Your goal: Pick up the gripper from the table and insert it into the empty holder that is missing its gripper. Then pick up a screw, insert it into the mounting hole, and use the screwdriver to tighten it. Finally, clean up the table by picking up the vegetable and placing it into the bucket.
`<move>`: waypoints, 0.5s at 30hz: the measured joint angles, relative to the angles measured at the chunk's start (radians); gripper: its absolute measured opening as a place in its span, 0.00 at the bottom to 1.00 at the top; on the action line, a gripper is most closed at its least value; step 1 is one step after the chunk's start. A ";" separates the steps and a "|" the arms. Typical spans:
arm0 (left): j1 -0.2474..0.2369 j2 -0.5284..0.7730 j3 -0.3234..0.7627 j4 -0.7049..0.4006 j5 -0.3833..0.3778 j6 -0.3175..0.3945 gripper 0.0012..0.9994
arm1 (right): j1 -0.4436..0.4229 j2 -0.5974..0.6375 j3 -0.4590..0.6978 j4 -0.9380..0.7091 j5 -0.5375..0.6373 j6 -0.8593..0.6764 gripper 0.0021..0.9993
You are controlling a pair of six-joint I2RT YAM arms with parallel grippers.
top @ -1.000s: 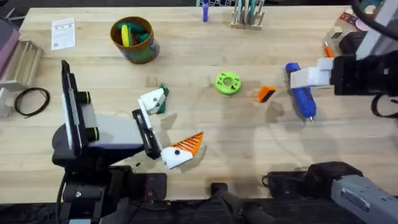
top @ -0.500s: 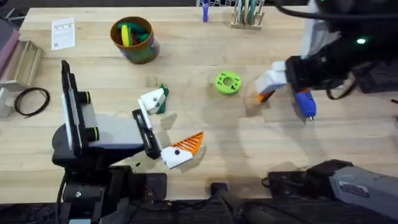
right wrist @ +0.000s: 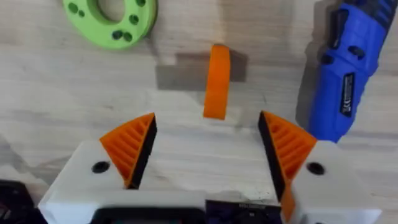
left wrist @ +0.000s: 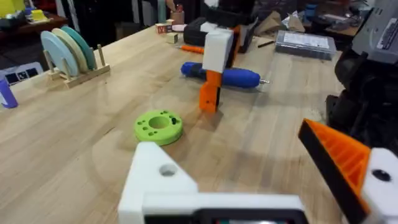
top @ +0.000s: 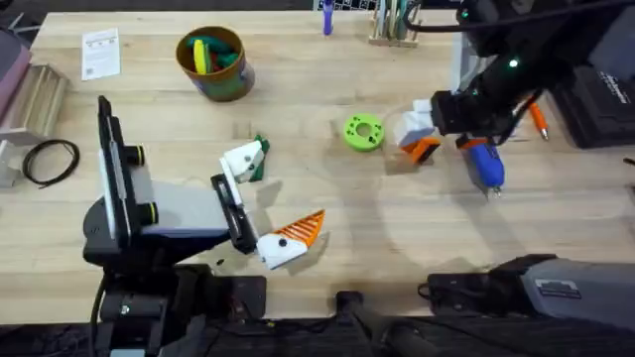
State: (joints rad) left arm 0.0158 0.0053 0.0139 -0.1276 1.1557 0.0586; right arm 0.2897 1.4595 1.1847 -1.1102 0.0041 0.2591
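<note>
The right gripper (right wrist: pixel 208 152) hangs with its orange ribbed pads (right wrist: pixel 129 149) spread wide, directly over the gripper (right wrist: pixel 217 81), a small orange wedge lying on the table (right wrist: pixel 56 124). The right wrist view shows the gap between fingers and wedge, with the blue screwdriver (right wrist: pixel 345 74) beside it and a lime-green ring (right wrist: pixel 109 20) to the other side. From overhead, the arm covers little of the wedge (top: pixel 424 149). That view takes in the left gripper (top: pixel 270 203), also open and empty, the dark-green vegetable (top: pixel 257 161) just beside its upper finger, and the bucket (top: pixel 211 63) well apart.
</note>
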 joint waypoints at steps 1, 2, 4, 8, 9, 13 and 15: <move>0.000 0.000 0.000 0.000 0.000 0.000 0.99 | 0.000 0.009 0.000 0.009 0.007 0.005 0.99; 0.000 0.000 0.000 0.000 0.000 0.000 0.99 | 0.000 0.016 0.000 0.017 0.012 0.009 0.99; 0.000 0.000 0.000 0.000 0.000 0.000 0.99 | 0.000 0.027 0.000 0.039 0.021 0.026 0.99; 0.000 0.000 0.000 0.000 0.000 0.000 0.99 | -0.007 0.031 0.000 0.066 0.030 0.055 0.99; 0.000 0.000 0.000 0.000 0.000 0.000 0.99 | -0.010 0.031 0.000 0.070 0.031 0.059 0.99; 0.000 0.000 0.000 0.000 0.000 0.000 0.99 | -0.016 0.031 -0.014 0.098 0.033 0.071 0.99; 0.000 0.000 0.000 0.000 0.000 0.000 0.99 | -0.016 0.031 -0.028 0.101 0.033 0.075 0.99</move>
State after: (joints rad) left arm 0.0158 0.0053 0.0139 -0.1272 1.1557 0.0586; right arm 0.2737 1.4906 1.1563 -1.0094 0.0372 0.3345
